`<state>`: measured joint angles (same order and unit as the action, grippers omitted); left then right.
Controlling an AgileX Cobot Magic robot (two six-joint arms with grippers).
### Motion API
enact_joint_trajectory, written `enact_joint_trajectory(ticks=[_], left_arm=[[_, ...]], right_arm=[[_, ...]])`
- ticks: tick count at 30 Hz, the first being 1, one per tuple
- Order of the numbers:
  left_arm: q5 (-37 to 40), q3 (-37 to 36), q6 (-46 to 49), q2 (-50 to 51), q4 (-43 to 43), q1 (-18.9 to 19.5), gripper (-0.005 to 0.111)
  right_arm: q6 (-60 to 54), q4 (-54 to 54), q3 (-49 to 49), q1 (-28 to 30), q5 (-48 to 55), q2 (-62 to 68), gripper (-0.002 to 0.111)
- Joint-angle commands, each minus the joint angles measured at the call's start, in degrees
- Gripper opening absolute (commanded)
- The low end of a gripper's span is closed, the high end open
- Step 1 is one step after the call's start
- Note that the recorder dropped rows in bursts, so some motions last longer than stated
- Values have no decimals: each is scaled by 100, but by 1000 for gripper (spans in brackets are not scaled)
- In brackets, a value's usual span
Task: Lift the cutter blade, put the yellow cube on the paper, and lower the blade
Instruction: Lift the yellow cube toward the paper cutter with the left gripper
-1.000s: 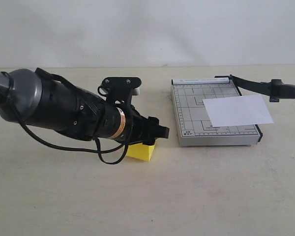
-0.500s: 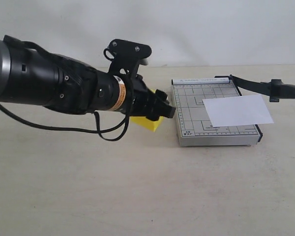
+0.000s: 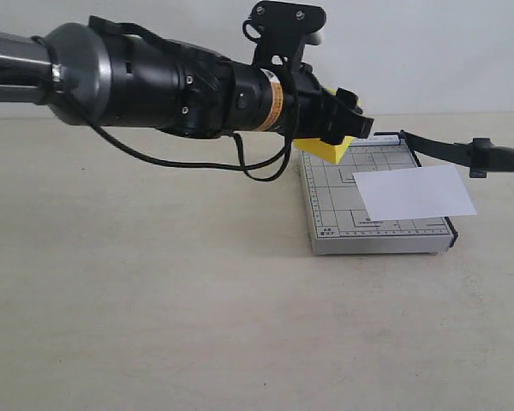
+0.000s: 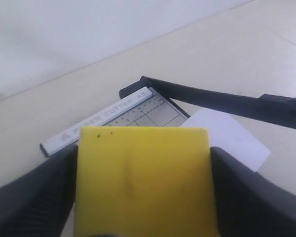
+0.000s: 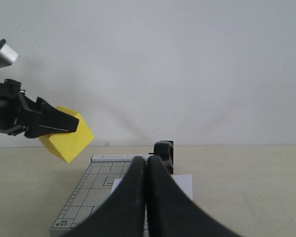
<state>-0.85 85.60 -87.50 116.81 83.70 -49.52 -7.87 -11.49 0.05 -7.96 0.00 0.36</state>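
Upper centre, your left claw (image 3: 349, 127) clamps yellow cube (image 3: 324, 151) high, clearing cutter base (image 3: 334, 214) toward paper (image 3: 415, 192); right claw (image 5: 147, 197) closed.

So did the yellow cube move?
Yes. The yellow cube, in the left gripper, went up off the table and right, to the grey cutter base.

The left wrist view crops part of the yellow cube (image 4: 143, 182).
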Motion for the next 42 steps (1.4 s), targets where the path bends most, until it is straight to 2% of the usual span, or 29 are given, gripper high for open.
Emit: enact_joint_trajectory(ticks=[1,5,16,42], left_arm=[[-123,501,16,446,32,-49,4],[-411,889,16,771,32,-64,4],[-432,1527,16,1356,133,-375,4],[-491,1547,16,1453,133,-374,4]], right_arm=[[-7,2,-5,11,-35,-36,0],[-7,2,-5,11,-35,-36,0],[-7,2,-5,11,-35,-36,0],[-7,15,-5,11,-35,-36,0]])
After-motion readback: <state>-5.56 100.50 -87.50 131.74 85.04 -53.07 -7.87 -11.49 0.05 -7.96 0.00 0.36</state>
